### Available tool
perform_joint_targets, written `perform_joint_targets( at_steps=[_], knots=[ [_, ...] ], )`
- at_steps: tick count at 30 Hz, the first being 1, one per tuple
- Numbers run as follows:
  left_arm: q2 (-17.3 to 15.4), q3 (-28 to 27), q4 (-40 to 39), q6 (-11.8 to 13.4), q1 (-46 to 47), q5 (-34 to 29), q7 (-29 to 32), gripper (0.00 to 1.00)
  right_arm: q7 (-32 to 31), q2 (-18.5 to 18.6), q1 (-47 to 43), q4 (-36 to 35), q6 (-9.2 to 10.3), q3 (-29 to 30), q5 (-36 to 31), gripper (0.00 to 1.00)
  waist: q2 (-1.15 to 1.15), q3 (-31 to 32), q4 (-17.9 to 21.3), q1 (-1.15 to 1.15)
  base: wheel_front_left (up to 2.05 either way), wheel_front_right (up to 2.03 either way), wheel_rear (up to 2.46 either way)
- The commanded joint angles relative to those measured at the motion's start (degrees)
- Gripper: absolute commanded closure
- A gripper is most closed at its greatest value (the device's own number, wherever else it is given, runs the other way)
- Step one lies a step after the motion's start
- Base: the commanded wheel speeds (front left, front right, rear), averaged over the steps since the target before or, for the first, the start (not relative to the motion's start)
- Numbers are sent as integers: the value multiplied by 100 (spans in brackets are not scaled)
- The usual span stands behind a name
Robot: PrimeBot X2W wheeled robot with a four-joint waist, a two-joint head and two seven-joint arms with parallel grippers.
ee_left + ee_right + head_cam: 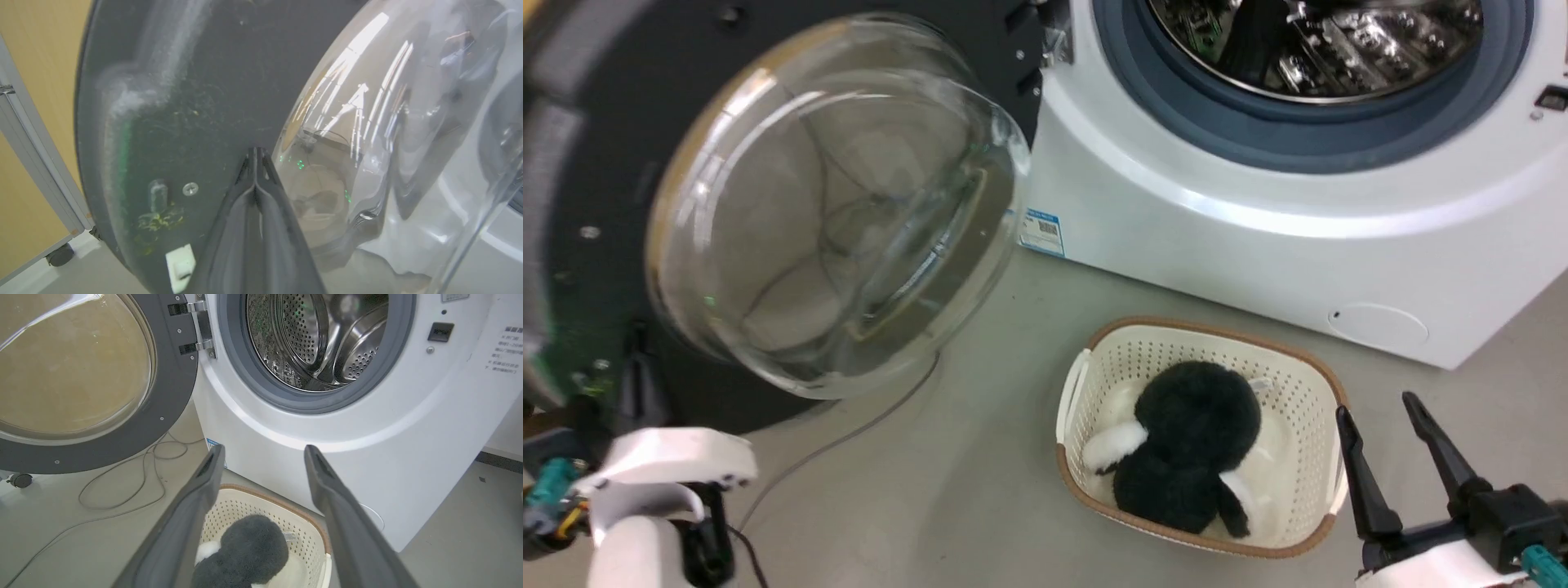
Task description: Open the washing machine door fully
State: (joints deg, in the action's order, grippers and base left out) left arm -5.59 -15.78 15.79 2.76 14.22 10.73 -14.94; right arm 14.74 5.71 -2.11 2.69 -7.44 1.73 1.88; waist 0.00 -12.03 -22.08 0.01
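Note:
The washing machine door [833,204], a black disc with a bulging clear glass bowl, stands swung out to the left of the white washing machine [1258,212], inner face toward me. The steel drum [314,335] is exposed inside its grey rubber ring. My left gripper [255,151] is shut with nothing between its fingers. Its tips point at the door's black inner face beside the glass bowl [388,122]; I cannot tell whether they touch. My right gripper [1376,408] is open and holds nothing, low on the right beside the basket, also seen as the right gripper [264,449].
A cream perforated basket [1307,384] with a black and white plush toy [1192,441] sits on the floor before the washer. A thin cable [122,486] loops on the floor under the door. A beige panel on casters [32,122] stands behind the door.

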Motion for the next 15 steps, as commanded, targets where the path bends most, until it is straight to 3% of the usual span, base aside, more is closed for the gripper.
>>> perform_joint_targets(
  at_steps=[1, 15],
  knots=[
    [-59, -201, 104, -11, 175, -16, -6, 100, 26, 56, 117, -40, -5, 16, -32, 0, 0, -109, 75, -1, 0, 0, 0],
    [-355, -1152, 772, -178, 903, -238, -6, 100, 26, 158, 320, -89, -5, -9, -54, 0, 0, -483, 248, -1, 0, 0, 0]
  ],
)
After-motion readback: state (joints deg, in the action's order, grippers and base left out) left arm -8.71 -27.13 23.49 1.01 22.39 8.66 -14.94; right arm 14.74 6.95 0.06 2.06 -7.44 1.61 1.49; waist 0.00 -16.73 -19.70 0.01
